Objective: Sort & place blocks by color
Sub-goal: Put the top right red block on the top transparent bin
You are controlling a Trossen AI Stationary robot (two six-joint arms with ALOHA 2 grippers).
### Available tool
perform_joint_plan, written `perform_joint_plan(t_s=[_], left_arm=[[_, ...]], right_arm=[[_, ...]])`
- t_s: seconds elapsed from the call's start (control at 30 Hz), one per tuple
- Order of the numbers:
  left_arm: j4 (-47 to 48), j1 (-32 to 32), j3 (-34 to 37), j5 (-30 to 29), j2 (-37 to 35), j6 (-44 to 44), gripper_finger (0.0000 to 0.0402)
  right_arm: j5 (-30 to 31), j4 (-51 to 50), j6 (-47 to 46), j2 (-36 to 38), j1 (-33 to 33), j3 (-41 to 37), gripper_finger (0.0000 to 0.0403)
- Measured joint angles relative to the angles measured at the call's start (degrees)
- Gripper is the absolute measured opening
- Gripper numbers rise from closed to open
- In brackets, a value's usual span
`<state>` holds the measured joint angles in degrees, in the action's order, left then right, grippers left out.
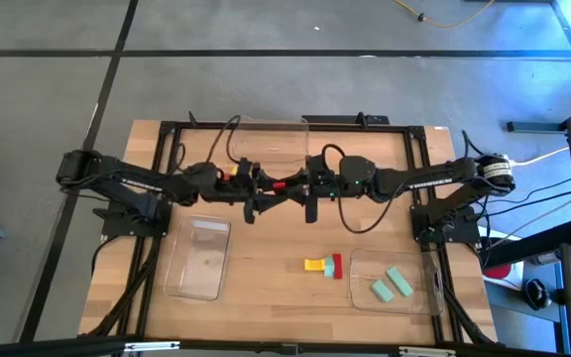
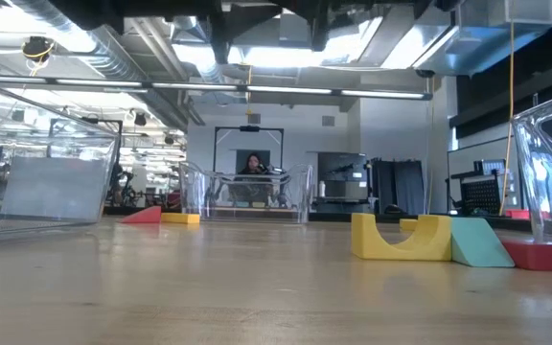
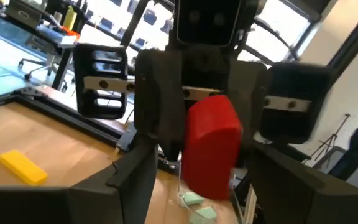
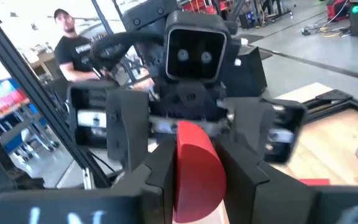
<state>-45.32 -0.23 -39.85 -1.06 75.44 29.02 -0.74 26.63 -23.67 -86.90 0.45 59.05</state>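
**Red block held between two grippers above the table's middle**

The two arms are meeting above the table (image 1: 266, 248), gripper to gripper. The right gripper (image 4: 194, 180) is clamping its fingers (image 4: 157, 171) on the red block (image 4: 196, 171), which is sitting between them with its rounded end showing. The left gripper (image 3: 191, 168) is facing it with fingers (image 3: 138, 174) standing apart on either side of the same block, not pressing it as far as can be told. The high view is showing only a red sliver between the grippers, but also two mint blocks (image 1: 390, 284) lying in the right-hand tray (image 1: 360, 297) and a yellow block (image 1: 316, 264), a teal wedge and a second red piece in a row just left of that tray. The low view is showing a yellow arch (image 2: 401, 237), a teal wedge (image 2: 479, 243) and a person far behind.
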Motion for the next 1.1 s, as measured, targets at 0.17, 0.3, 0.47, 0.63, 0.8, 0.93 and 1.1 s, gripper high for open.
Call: perform_joint_plan(t_s=[0.17, 0.3, 0.47, 0.63, 0.8, 0.93, 1.1], left_arm=[[0.25, -0.06, -1.69, 0.82, 1.53, 0.18, 0.0232], [1.16, -0.07, -1.69, 0.62, 1.5, -0.78, 0.0232], [1.87, 0.57, -1.72, 1.83, 1.29, -2.24, 0.0211], [2.8, 0.67, -1.92, 4.01, 1.43, -2.81, 0.019], [4.03, 0.71, -2.08, 6.09, 1.45, -4.2, 0.019], [4.95, 0.68, -2.06, 7.41, 1.45, -6.68, 0.0191], [5.96, 0.66, -2.09, 7.84, 1.15, -8.22, 0.0191]], right_arm=[[-0.56, 2.99, -1.29, -1.13, 0.53, -0.09, 0.0089], [-0.76, 1.76, -1.17, -1.11, 0.83, -0.13, 0.0089], [-2.35, 1.59, -1.11, -1.15, 0.72, -0.13, 0.0088], [-2.68, -0.77, -0.26, 0.06, 0.72, -0.17, 0.0086], [-4.57, -1.75, -0.48, 0.22, 0.53, -0.16, 0.0086], [-5.23, -2.64, -0.7, 0.24, 0.52, -0.15, 0.0086], [-5.24, -2.47, -0.84, 0.24, 0.11, -0.16, 0.0086]])
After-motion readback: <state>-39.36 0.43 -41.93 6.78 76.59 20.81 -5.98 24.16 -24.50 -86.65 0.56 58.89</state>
